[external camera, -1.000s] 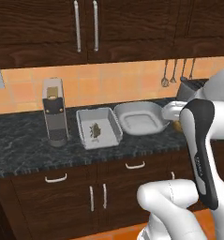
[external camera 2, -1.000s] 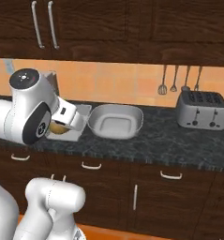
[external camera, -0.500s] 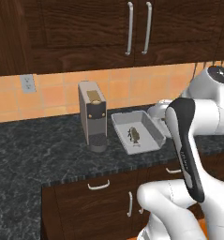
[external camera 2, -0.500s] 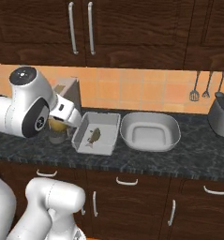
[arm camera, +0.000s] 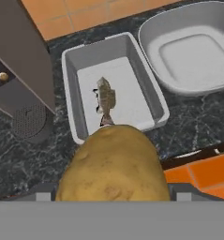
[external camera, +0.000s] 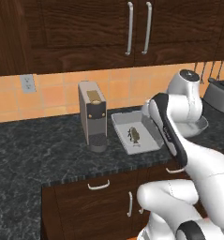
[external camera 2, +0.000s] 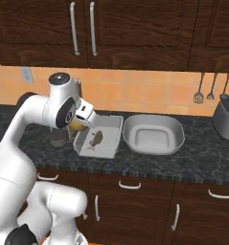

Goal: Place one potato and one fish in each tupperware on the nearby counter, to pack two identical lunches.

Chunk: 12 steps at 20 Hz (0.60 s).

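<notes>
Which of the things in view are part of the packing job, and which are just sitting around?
Job:
potato, held in the gripper
fish, in the square box
rounded dish
counter

Just about:
coffee machine
toaster
hanging utensils
wall socket

Matt plastic tupperware [arm camera: 151, 101] on glossy speckled stone counter [external camera: 43, 150]; rough-skinned potato [arm camera: 114, 166].

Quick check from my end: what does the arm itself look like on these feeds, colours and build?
The arm is glossy white, built of thick rounded segments with dark grey bands at the joints. A round joint cap has a dark disc with a small red dot. No loose cables are visible, but printed markings are. The gripper's body is white.
</notes>
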Motion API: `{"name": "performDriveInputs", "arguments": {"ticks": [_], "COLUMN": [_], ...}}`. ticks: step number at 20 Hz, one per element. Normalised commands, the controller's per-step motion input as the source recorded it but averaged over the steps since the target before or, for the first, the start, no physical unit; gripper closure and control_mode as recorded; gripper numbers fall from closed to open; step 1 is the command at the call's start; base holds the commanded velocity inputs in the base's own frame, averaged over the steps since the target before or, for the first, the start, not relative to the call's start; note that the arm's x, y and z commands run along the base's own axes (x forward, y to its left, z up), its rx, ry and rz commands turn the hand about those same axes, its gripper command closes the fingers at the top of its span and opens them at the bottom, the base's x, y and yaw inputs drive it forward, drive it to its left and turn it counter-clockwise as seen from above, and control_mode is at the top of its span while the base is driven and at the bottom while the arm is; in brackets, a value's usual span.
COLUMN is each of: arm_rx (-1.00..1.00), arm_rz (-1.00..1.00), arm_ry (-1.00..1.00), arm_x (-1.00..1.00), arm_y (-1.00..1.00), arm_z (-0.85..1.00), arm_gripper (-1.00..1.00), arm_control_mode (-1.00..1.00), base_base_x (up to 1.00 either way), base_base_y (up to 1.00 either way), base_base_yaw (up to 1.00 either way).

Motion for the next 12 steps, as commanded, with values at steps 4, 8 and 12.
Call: {"name": "performDriveInputs", "arguments": {"ticks": [4,8,12], "arm_rx": [0.0,0.0,0.09], "arm_rz": [0.0,0.0,0.0], "arm_ry": [0.15,0.04,0.0], "arm_x": [1.0,0.78,0.97], "arm_y": [-0.01,-0.01,0.0], "arm_z": [-0.39,-0.51,-0.77], "arm_gripper": [1.0,1.0,1.0], "arm_control_mode": [-1.0,-1.0,-1.0], "base_base_x": [0.0,0.0,0.0], "base_base_y": [0.0,0.0,0.0], "base_base_yaw": [0.0,0.0,0.0]}}
